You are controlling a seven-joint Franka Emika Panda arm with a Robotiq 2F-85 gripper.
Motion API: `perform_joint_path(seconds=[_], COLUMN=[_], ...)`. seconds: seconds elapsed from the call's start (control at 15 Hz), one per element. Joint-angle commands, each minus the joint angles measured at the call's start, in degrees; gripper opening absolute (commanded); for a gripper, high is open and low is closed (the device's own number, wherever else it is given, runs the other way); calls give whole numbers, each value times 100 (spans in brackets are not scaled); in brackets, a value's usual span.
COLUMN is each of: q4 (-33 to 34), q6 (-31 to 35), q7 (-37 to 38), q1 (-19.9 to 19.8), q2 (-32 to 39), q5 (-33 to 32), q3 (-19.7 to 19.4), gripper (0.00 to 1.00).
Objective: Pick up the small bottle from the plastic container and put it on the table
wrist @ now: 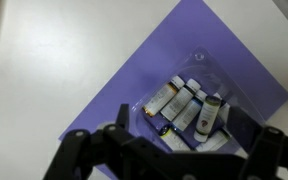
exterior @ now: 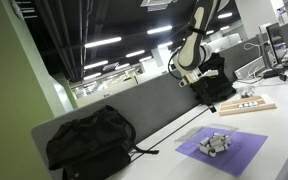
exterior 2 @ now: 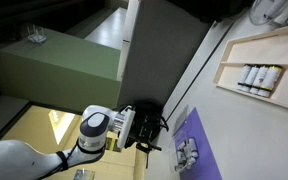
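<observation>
On the white bench (exterior: 284, 125), 1 purple mat (exterior: 242, 152) carries the small plastic container (exterior: 214, 144), 1 wooden board (exterior: 246, 106) with white pieces lies beyond it, 2 black backpacks sit against the grey partition (exterior: 134, 108), and the robot arm (exterior: 194, 45) hangs above.

arm (exterior: 192, 45): you hold it raised at the upper right of an exterior view, wrist bent down | gripper (wrist: 169, 165): along bottom edge of wrist view, your fingers (wrist: 79, 160) spread apart, empty
</observation>
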Motion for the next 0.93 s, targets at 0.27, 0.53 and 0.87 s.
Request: perform_joint_path(seconds=[0.27, 0.53, 0.87], q4=[167, 63, 88], q6=[-44, 687, 1189], q7=[99, 600, 836], q1=[-87, -11, -85], q2=[247, 690, 1137], q5=[-62, -92, 217], q3=[118, 172, 399], gripper=[100, 100, 100])
